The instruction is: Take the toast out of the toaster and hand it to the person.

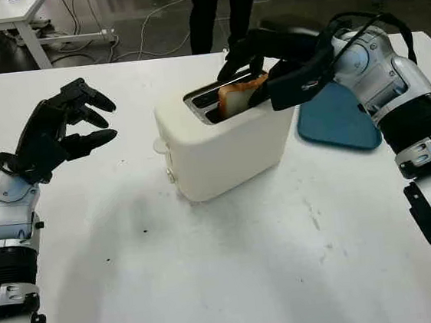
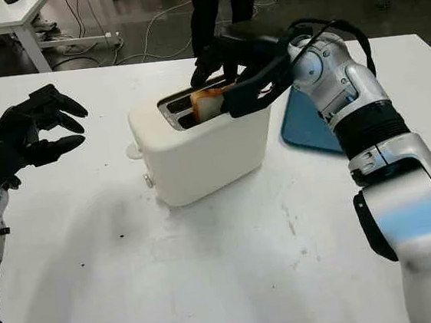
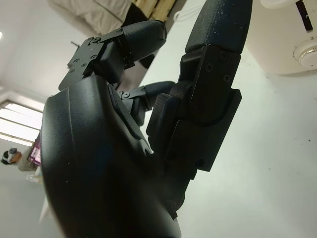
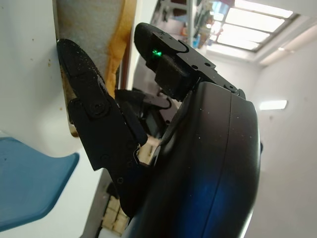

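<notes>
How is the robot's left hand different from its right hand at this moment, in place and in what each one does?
The right hand is over the toaster, its fingers still open around the toast that sticks out of the slot; the left hand is open above the bare table, apart from the toaster, and holds nothing. Both are black three-finger hands.

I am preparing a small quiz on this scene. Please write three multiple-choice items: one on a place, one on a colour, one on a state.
1. Where is the toast?
A. on the table
B. in the toaster slot, partly sticking out
C. on the blue board

2. What colour is the toaster?
A. red
B. black
C. cream white

3. What is the right hand doing?
A. reaching for the toast
B. pressing the table
C. holding the board

Answers: 1 B, the slice stands in the slot. 2 C, its body is pale cream. 3 A, its fingers are still open around the slice.
</notes>
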